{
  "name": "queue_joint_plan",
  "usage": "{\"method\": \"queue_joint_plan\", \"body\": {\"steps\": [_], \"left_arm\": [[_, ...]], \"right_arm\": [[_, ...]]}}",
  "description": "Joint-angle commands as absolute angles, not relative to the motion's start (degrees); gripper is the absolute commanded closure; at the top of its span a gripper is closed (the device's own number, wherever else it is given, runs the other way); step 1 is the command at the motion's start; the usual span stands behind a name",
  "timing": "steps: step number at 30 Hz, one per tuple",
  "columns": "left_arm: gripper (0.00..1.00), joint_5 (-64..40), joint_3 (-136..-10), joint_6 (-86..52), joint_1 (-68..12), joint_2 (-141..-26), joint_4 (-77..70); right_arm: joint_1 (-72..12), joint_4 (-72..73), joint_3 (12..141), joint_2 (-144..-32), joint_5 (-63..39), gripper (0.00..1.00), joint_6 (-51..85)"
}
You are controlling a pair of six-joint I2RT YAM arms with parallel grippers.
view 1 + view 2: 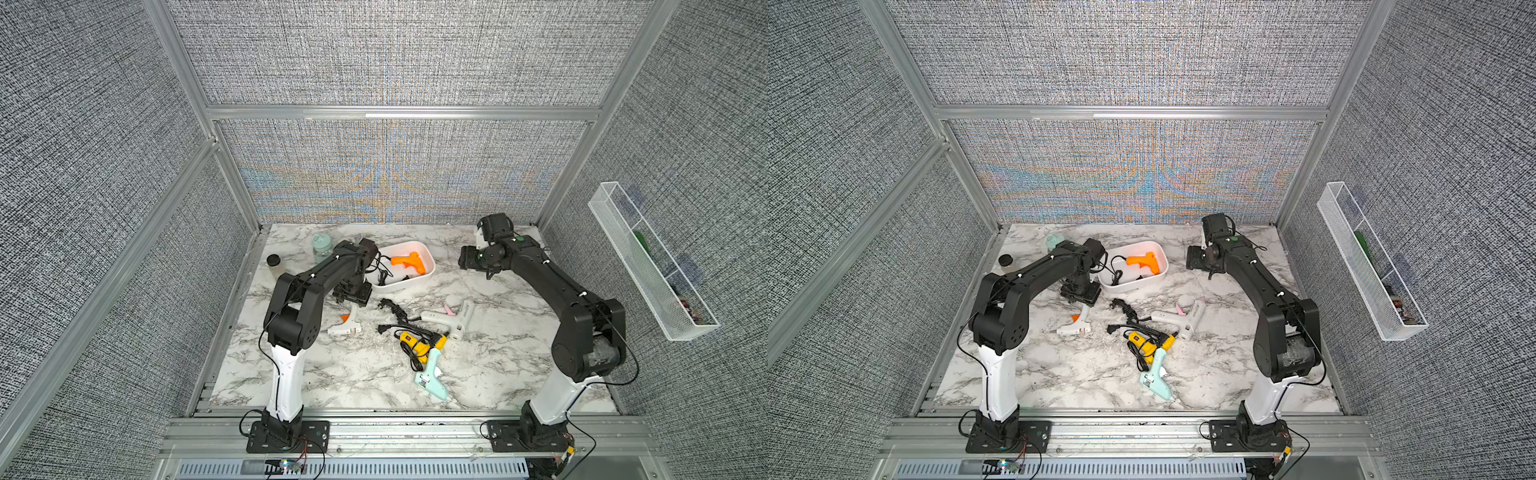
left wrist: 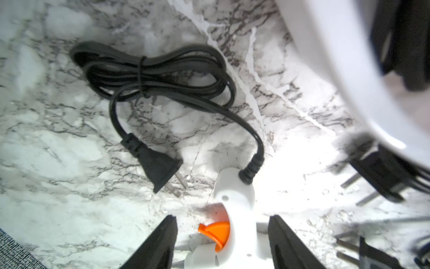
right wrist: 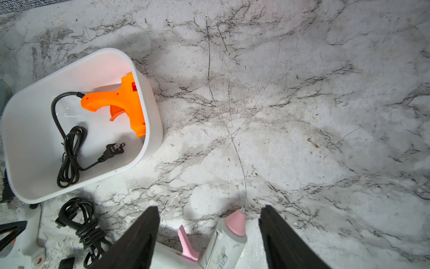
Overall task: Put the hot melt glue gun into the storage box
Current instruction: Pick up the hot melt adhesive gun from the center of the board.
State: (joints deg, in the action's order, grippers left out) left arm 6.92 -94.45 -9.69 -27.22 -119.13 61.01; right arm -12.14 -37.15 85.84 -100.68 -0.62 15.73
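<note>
Marble tabletop (image 1: 332,374) inside gray woven walls (image 1: 395,62). The left claw (image 2: 222,217) stands apart, jaws straddling the handle of the white gun (image 2: 235,205) without touching it; that gun lies near the box (image 1: 409,286), outside it. An orange gun (image 1: 409,262) already lies inside the box. Well apart, the right claw (image 3: 209,206) hangs, jaws spread, above a pink-tipped gun (image 3: 232,233).
</note>
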Motion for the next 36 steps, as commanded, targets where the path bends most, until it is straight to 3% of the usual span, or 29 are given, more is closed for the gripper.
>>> {"method": "queue_joint_plan", "body": {"steps": [1,11,21,24,28,30,32,36], "left_arm": [[0.35,6.6,-93.6,-10.8,-27.1,-118.0,62.6],[0.48,2.2,-92.3,-13.1,-25.6,-122.4,58.1],[0.81,0.2,-90.4,-14.0,-25.0,-120.8,57.6],[0.84,3.7,-90.4,-14.0,-25.0,-115.8,61.0],[0.86,6.7,-96.2,-14.4,-24.9,-107.7,67.2],[0.88,5.4,-101.1,-15.2,-24.9,-105.9,69.3],[0.99,3.8,-106.6,-17.1,-24.9,-105.5,70.7],[1.0,-3.1,-113.6,-22.8,-25.0,-105.9,68.0]], "right_arm": [[-12.2,-37.4,86.2,-100.5,-0.3,0.26,15.7],[-12.2,-37.5,86.3,-100.2,-0.3,0.26,15.6],[-12.1,-37.5,86.1,-99.7,-0.3,0.26,15.6],[-12.0,-37.8,86.7,-99.7,-0.2,0.26,15.4],[-11.9,-38.2,87.7,-99.9,-0.2,0.26,15.1],[-11.8,-38.3,88.1,-100.1,-0.2,0.26,15.1],[-11.7,-38.4,88.2,-100.1,-0.1,0.26,15.0],[-11.7,-38.4,88.0,-99.5,-0.1,0.26,15.2]]}}
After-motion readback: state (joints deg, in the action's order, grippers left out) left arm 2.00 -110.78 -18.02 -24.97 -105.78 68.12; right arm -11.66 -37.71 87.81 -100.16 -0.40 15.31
